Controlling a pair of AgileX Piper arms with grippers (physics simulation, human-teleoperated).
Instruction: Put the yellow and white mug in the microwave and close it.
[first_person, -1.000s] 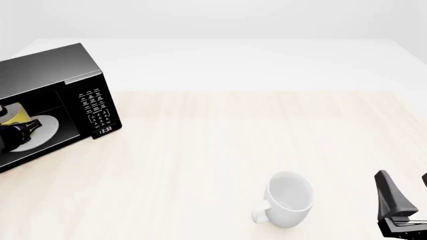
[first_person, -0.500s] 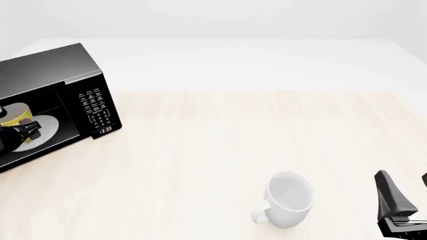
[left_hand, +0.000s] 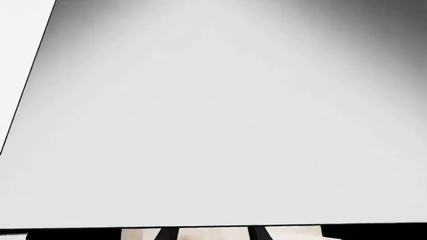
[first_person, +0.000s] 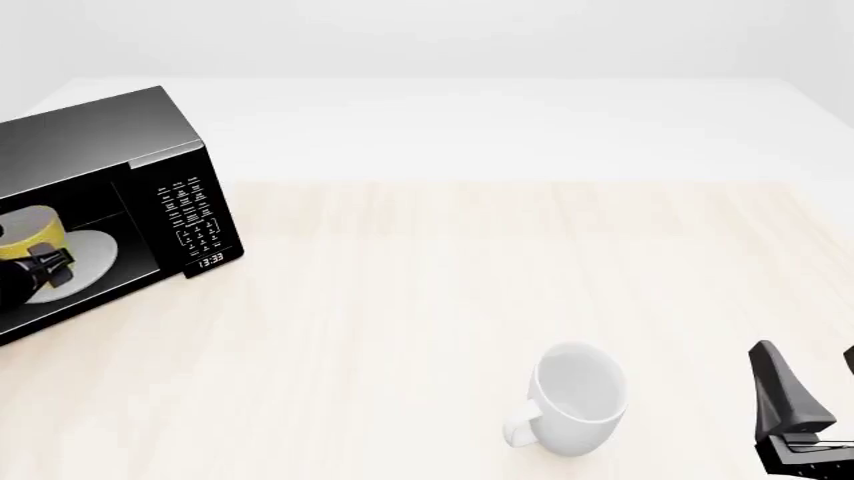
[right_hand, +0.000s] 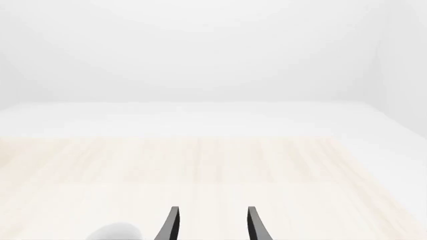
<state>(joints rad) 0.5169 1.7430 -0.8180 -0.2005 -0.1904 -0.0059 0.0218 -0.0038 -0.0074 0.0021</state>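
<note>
We see the small yellow and white mug (first_person: 30, 232) on the white round turntable plate (first_person: 78, 258) inside the large black boxy microwave (first_person: 120, 150). The black left gripper (first_person: 40, 268) sits just in front of the mug, released. The right gripper (right_hand: 212, 224) is spread, holding nothing, beside the all-white mug (first_person: 577, 398) on the pale wooden table (first_person: 467, 270).

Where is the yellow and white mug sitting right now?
In the front view, the yellow and white mug is at the far left, inside the microwave on its white turntable plate, with the left end effector just in front.
</note>
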